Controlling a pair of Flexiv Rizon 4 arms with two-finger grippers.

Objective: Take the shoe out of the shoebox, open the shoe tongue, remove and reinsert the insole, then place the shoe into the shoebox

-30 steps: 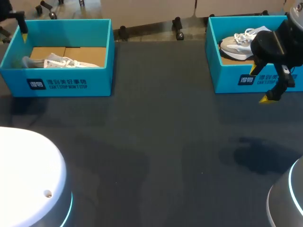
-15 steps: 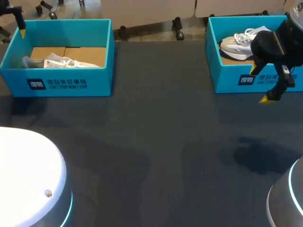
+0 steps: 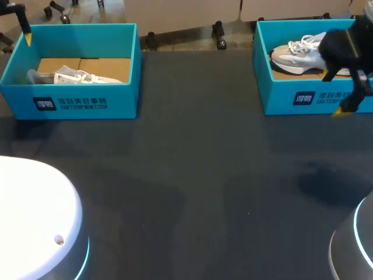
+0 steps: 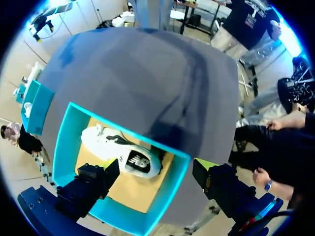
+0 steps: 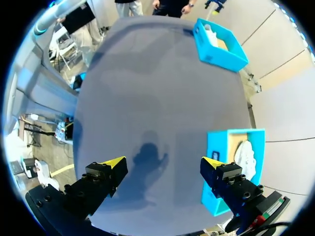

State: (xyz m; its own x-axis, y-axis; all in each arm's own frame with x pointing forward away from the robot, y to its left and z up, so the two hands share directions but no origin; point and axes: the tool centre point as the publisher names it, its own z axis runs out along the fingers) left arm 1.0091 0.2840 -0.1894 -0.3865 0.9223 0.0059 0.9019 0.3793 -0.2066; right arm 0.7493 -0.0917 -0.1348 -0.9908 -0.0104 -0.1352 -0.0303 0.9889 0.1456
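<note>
White sneaker [image 4: 123,153] inside teal shoebox [image 4: 63,142] at far left of dark surface [image 3: 204,175], under left gripper [image 4: 155,169], spread wide and empty. Second sneaker [image 3: 297,53] in matching shoebox [image 3: 291,99] at far right, just beside right gripper [image 5: 162,163], likewise released, holding nothing, hovering above the surface.

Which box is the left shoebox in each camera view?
Head view: left shoebox at the far left, shoe inside.
Left wrist view: the box right under the left gripper.
Right wrist view: the farther box, well ahead of the right gripper.
Shared landmark: the right shoebox, visible in all three.
</note>
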